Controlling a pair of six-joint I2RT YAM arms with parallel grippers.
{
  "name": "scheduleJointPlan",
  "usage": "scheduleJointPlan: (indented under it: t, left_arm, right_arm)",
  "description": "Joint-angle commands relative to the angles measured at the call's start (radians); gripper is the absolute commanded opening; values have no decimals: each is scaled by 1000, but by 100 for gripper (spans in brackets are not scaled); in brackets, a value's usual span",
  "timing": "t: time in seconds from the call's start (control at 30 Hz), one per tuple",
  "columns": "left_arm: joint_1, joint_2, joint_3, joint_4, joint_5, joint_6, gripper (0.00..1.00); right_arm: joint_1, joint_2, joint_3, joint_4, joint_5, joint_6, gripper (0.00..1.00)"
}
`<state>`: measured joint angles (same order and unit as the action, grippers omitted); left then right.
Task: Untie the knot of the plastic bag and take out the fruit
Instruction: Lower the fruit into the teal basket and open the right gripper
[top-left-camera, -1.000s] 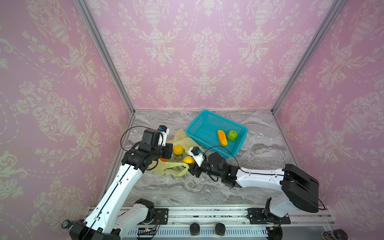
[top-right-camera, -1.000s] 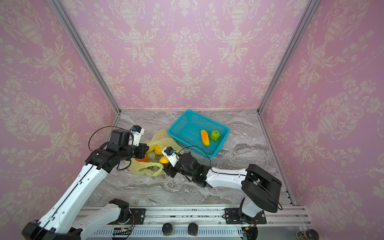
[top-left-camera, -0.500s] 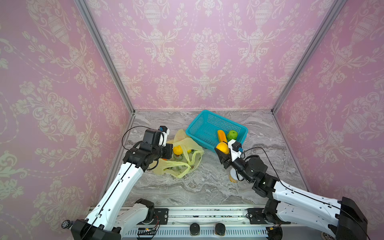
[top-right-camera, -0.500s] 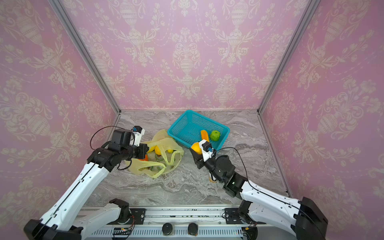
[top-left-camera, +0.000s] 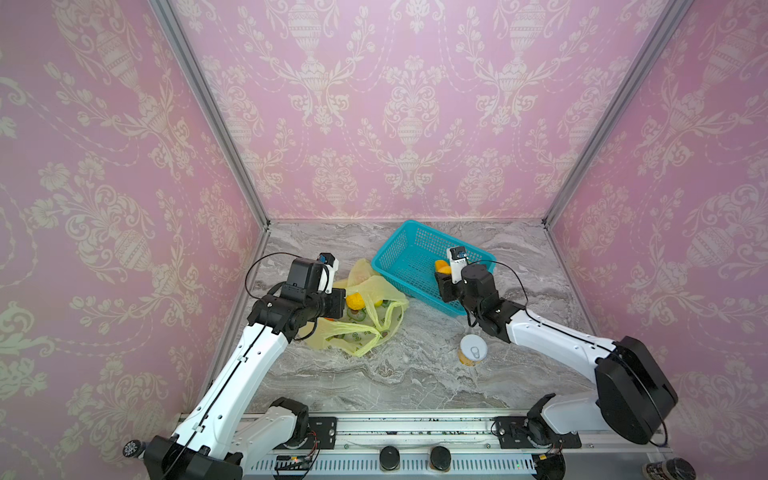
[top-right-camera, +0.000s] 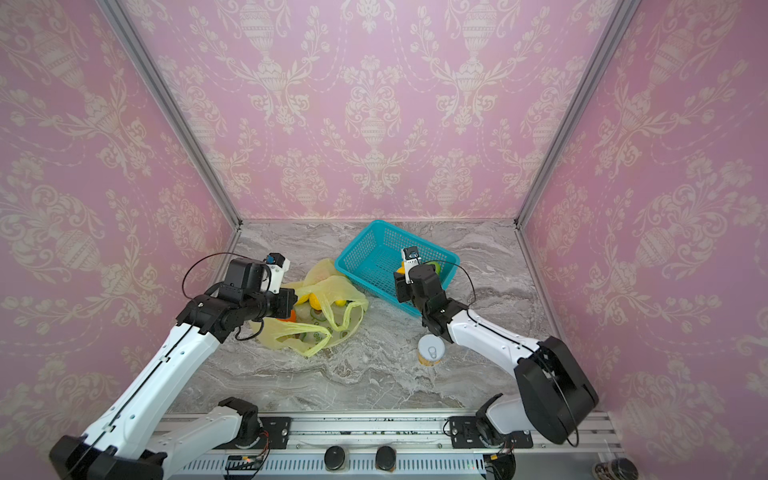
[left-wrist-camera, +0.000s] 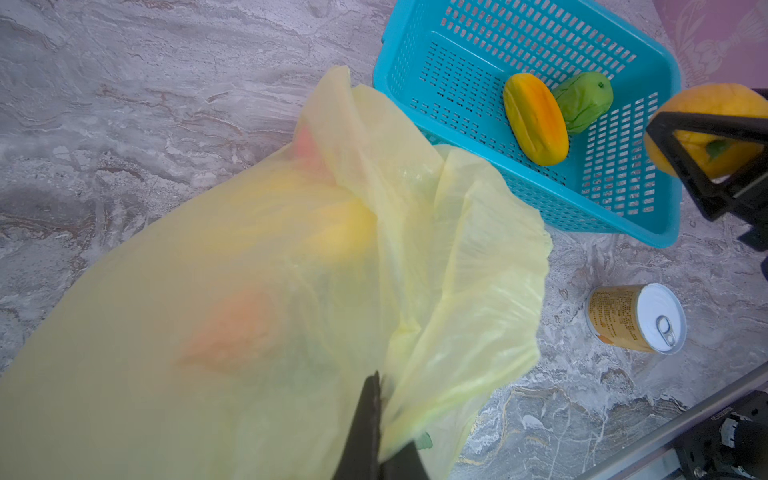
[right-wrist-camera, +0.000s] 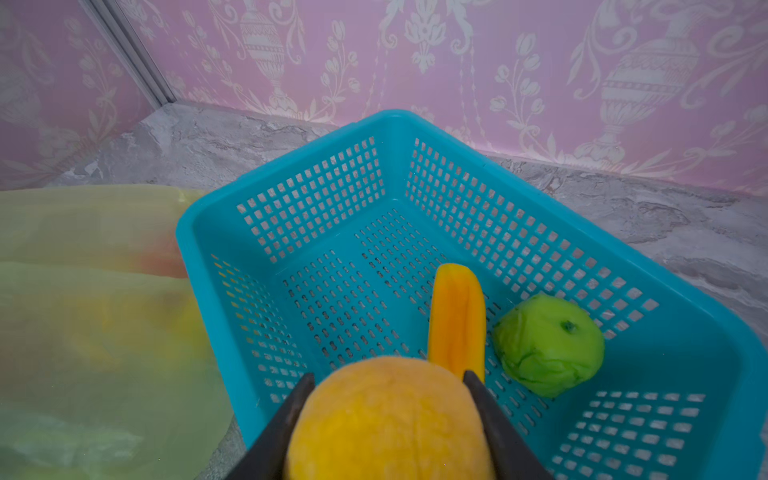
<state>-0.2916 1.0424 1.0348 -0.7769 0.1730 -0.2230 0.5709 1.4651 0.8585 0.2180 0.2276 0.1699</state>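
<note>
**Q:** How many of each thing are shown?

**A:** One plastic bag (top-left-camera: 376, 291), one teal basket (top-left-camera: 409, 253), one can (top-left-camera: 473, 350) and two grippers. Two pieces of fruit lie in the basket: a long yellow-orange fruit (right-wrist-camera: 457, 316) and a green fruit (right-wrist-camera: 548, 345), just beside each other. A third, the round orange-yellow fruit (right-wrist-camera: 386, 419), is held. At least three more show in the bag's mouth in both top views. Those under the film cannot be counted.

**Q:** Where do the bag and fruit lie relative to each gripper?

**A:** In both top views the bag lies left of centre in the lower half, touching the basket's left corner. The left gripper (left-wrist-camera: 376, 386) is at the bag's left edge, its jaws closed together with a fold of the film pinched between them. The right gripper (right-wrist-camera: 388, 376), centre-right, is half open and clamps the round orange-yellow fruit over the basket's near wall. The can stands below the basket, lower right of the bag.
</note>
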Motion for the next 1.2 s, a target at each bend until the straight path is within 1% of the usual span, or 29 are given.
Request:
scheduleJointPlan:
  t: [0.0, 0.07, 0.13, 0.23, 0.3, 0.4, 0.63, 0.77, 0.87, 0.93, 0.97, 1.1, 1.17]
  left_arm:
    - [-4, 3, -12, -18, -28, 11, 0]
    - [-4, 7, -12, -18, -27, 11, 0]
    - [-4, 4, -13, -18, -28, 10, 0]
    - [-4, -1, -12, -18, -23, 10, 0]
    - [-4, 0, -14, -16, -26, 10, 0]
    - [-3, 11, -13, -18, -28, 8, 0]
    - [-4, 8, -13, -18, -22, 8, 0]
    - [-4, 16, -16, -18, -30, 7, 0]
    - [-4, 15, -15, -17, -28, 7, 0]
    - [-3, 14, -12, -19, -26, 7, 0]
    - [-3, 15, -12, -19, -23, 7, 0]
    - [-3, 14, -15, -19, -33, 7, 0]
    - [-3, 14, -14, -19, -34, 7, 0]
  right_arm:
    - [-17, 112, 94, -145, -54, 46, 13]
    - [-26, 181, 142, -167, -75, 49, 13]
    - [-26, 238, 191, -202, -54, 46, 13]
    - [-29, 286, 231, -226, -4, 42, 14]
    - [-32, 313, 252, -237, -5, 40, 16]
    - [-37, 356, 279, -248, -7, 45, 16]
    - [-46, 404, 306, -276, 18, 40, 19]
    - [-54, 436, 351, -280, 31, 49, 19]
    - [-57, 450, 368, -286, 41, 51, 22]
    - [-58, 458, 382, -276, 42, 47, 27]
    - [-59, 466, 394, -278, 38, 44, 31]
    - [-59, 514, 428, -312, 65, 50, 58]
    - [-60, 524, 425, -301, 64, 52, 65]
